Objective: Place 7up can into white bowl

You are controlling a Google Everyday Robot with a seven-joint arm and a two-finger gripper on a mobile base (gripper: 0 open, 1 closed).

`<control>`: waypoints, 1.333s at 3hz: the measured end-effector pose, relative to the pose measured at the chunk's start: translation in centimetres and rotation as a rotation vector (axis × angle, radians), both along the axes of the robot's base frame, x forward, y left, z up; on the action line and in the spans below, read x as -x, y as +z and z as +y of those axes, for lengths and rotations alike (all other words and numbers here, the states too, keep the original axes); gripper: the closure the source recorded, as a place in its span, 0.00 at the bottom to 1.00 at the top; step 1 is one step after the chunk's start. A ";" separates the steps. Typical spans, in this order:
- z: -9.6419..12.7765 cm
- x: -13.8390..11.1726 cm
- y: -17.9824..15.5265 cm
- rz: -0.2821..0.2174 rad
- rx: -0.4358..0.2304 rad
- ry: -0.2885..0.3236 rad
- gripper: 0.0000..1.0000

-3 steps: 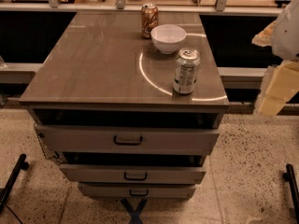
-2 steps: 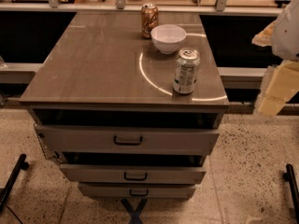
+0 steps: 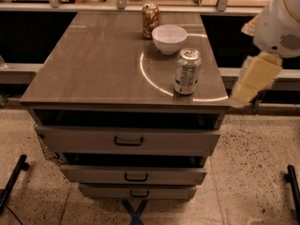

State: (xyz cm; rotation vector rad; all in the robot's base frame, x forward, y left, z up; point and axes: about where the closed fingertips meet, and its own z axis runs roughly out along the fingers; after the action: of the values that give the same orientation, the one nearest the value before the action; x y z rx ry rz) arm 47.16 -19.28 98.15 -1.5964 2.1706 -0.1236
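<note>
7up can stands upright near the front right corner of the cabinet top, same spot as a second ago. white bowl sits just behind it, not touching. orange-brown can is beside the bowl, unmoved. the gripper, off the right edge, has swung closer to that corner. its jaws stand open.

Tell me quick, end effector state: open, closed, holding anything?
End effector: right of the grey drawer cabinet, apart from the upright silvery-white aluminium 7up can; open.
</note>
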 end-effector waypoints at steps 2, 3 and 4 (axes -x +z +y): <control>4.9 -9.9 0.7 -0.186 -0.352 -0.075 0.00; 5.2 -10.2 0.8 -0.195 -0.364 -0.075 0.00; 5.2 -10.1 0.4 -0.159 -0.415 -0.046 0.00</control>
State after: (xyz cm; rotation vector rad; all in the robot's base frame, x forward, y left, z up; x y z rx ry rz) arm 57.27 -14.09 98.55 -1.2585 1.9541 0.1711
